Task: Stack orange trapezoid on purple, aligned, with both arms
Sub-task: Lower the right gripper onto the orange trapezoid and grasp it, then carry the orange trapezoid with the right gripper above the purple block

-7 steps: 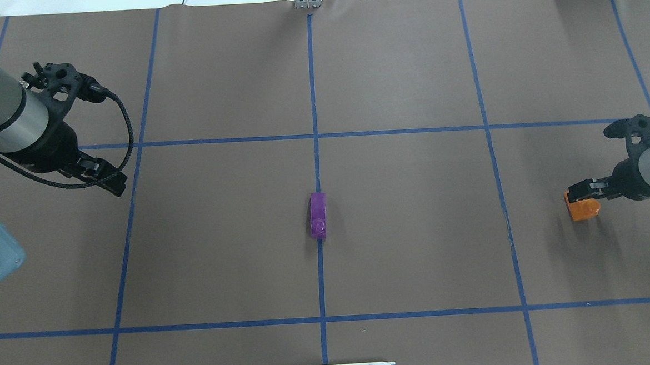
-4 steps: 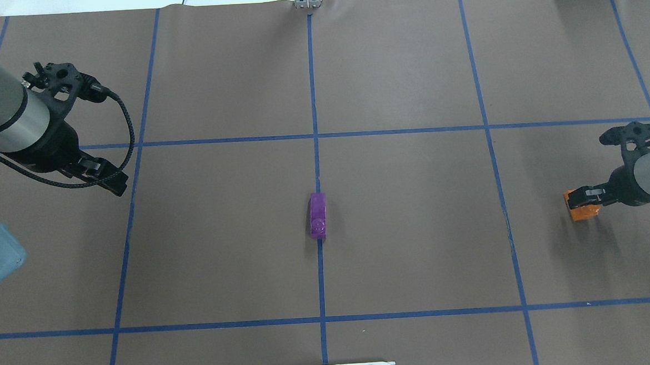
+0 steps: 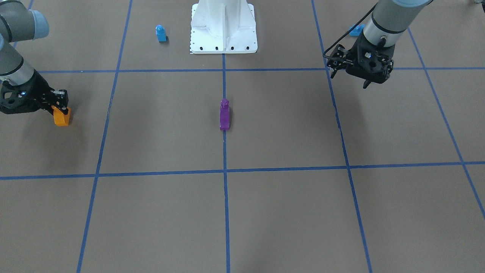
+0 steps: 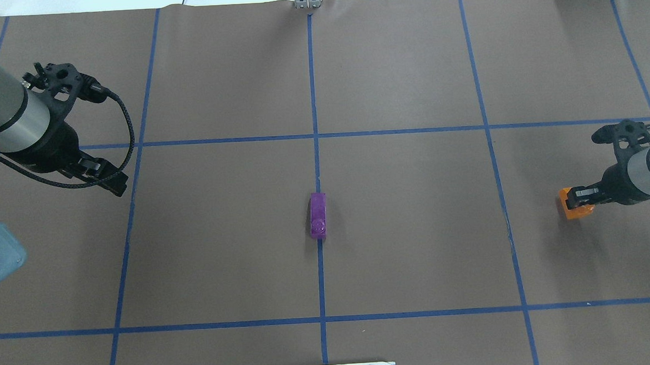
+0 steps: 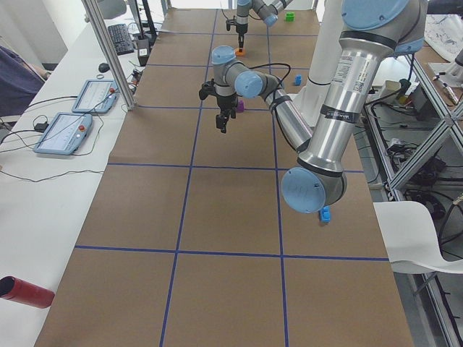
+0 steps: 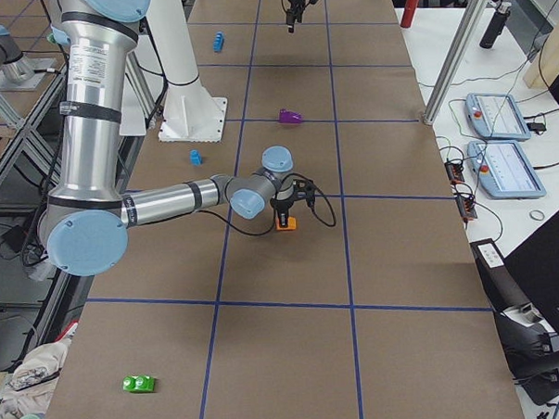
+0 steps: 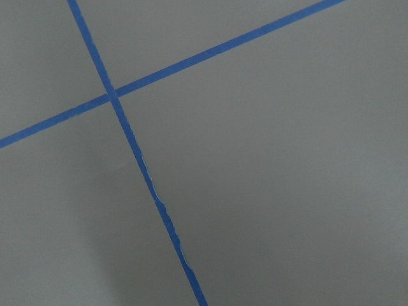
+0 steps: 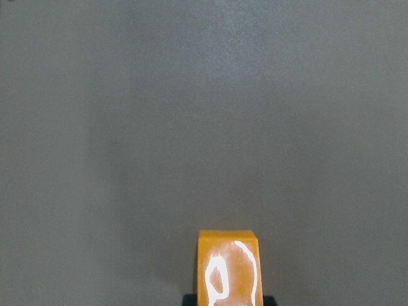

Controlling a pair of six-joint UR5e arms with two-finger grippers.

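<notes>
The orange trapezoid [image 4: 571, 208] is at the table's right side, gripped in my right gripper [image 4: 579, 194], which is shut on it from above. It also shows in the front view [image 3: 61, 118] and at the bottom of the right wrist view [image 8: 227, 271], with a white glare mark on it. The purple block [image 4: 318, 215] lies on the centre tape line, alone, far from both grippers; in the front view [image 3: 224, 113] its stud end points toward the robot base. My left gripper [image 4: 111, 182] hangs over the left side, fingers wide open, holding nothing.
The white robot base [image 3: 223, 26] stands at mid table edge. A small blue single-stud block [image 3: 161, 33] sits beside it and another blue piece [image 3: 356, 29] is behind the left arm. A green block [image 6: 139, 384] lies at the right end. Blue tape lines grid the brown table.
My right gripper has shifted slightly toward the table's centre with the orange trapezoid in it, and its wrist has turned. The left arm and the purple block have not moved.
</notes>
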